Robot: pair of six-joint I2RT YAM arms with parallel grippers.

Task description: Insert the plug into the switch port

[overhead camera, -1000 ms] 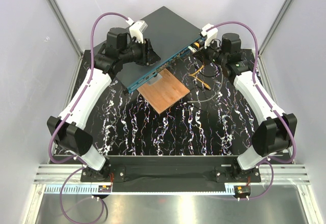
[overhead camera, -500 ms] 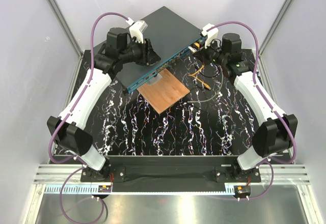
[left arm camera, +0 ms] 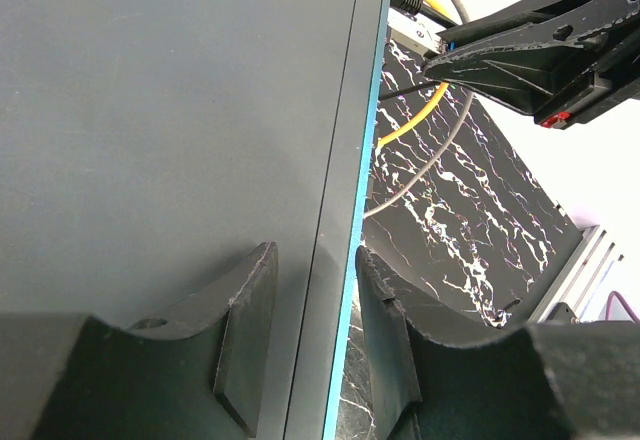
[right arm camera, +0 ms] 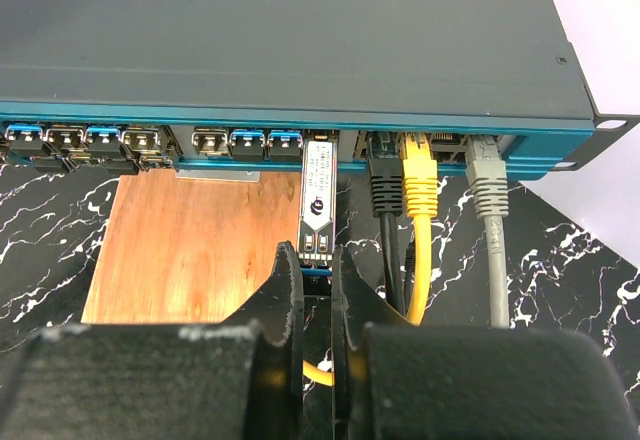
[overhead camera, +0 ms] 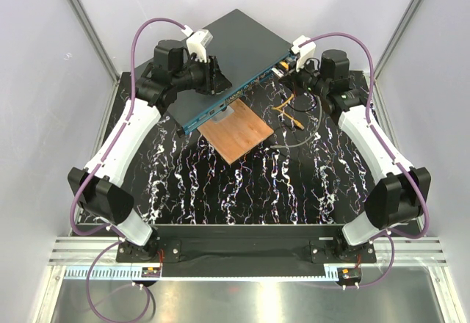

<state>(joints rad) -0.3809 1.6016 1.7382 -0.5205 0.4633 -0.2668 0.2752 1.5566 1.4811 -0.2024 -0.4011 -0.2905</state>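
The switch is a wide flat dark box with a teal front face lined with small square ports. My right gripper is shut on the rear end of the plug, a slim silver module. The plug's nose sits in a switch port just left of three plugged cables. My left gripper points nearly sideways at the box's front edge. Its jaws stand apart astride the teal front edge, one finger over the top and one in front of the face. In the top view it is the left gripper.
A copper-brown square plate lies on the marbled table under the front face, left of the plug. Black, yellow and grey cables hang from ports right of the plug. The yellow cable loops on the table.
Almost nothing differs; the right arm's elbow has shifted slightly while its gripper stays at the switch face. The left arm has not moved.
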